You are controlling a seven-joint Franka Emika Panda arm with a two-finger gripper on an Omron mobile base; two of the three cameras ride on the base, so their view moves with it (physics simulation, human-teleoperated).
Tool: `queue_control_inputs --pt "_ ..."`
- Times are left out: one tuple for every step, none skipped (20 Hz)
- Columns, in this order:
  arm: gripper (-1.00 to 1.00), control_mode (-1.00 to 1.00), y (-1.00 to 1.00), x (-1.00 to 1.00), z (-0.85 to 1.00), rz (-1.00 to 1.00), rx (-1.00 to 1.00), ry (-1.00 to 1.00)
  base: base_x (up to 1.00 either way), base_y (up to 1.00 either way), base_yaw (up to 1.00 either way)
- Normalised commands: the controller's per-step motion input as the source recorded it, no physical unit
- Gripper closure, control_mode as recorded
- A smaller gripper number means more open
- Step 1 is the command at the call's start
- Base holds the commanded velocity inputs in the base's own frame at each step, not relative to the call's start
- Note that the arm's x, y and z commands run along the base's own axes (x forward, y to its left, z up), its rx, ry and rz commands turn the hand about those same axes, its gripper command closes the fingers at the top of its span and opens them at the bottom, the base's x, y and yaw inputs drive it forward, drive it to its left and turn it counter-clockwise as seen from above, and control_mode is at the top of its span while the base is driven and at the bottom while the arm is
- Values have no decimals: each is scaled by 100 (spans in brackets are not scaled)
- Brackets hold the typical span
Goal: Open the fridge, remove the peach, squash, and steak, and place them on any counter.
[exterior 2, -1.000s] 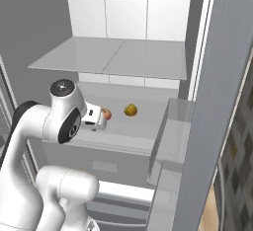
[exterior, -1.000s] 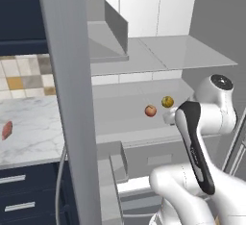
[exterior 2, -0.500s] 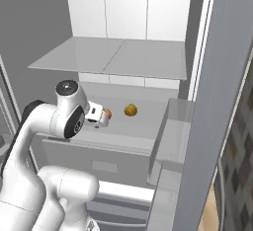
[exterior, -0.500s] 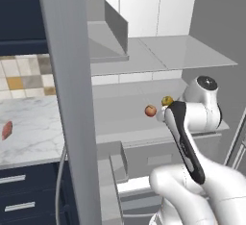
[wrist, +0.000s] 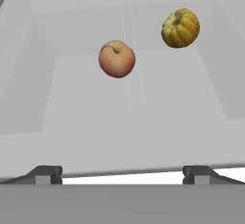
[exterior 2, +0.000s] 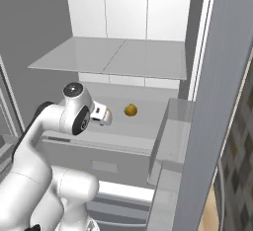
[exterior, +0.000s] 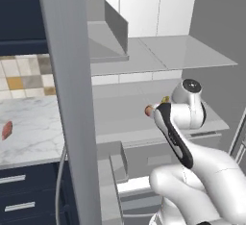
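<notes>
The left base view alone takes in the counter (exterior: 33, 128) at the left edge of the frame, with the steak (exterior: 6, 130) lying on the marble near the far left; a grey fridge (exterior: 67, 99) door edge runs down the frame between it and the open interior. In that view the peach (exterior: 149, 110) is a small red sliver just left of the arm's wrist, and the squash is hardly to be made out behind it. The right base view shows the squash (exterior 2: 130, 110) plainly at mid-frame on the grey shelf (exterior 2: 133, 126), with bare shelf around it and the door bin's wall to its right. In the hand view the peach (wrist: 116, 59) sits left of centre in the upper half, the squash (wrist: 180, 28) in the upper right, apart from each other, with open shelf in front of both and the side walls well off. The jaws (wrist: 122, 173) stand spread wide and empty at the bottom of that frame; the peach lies ahead between their lines, clear of both tips.
</notes>
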Motion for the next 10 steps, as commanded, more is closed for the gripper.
queue_control_inputs --pt "-100 -100 6 54 -1 -7 0 0 0 0 0" --pt "-100 -100 5 53 -2 -7 0 0 0 0 0" --pt "-100 -100 4 56 -8 -7 0 0 0 0 0" --pt "-100 -100 0 53 -9 -7 0 0 0 0 0" --pt "-100 -100 0 56 -16 -6 0 0 0 0 0" --pt "-100 -100 0 56 -16 -6 0 0 0 0 0" --pt "-100 -100 0 53 -21 -6 0 0 0 0 0" --pt "-100 -100 0 54 -26 -6 0 0 0 0 0" --pt "-100 -100 0 48 -27 -5 0 0 0 0 0" --pt "-100 -100 0 49 -29 -5 0 0 0 0 0"
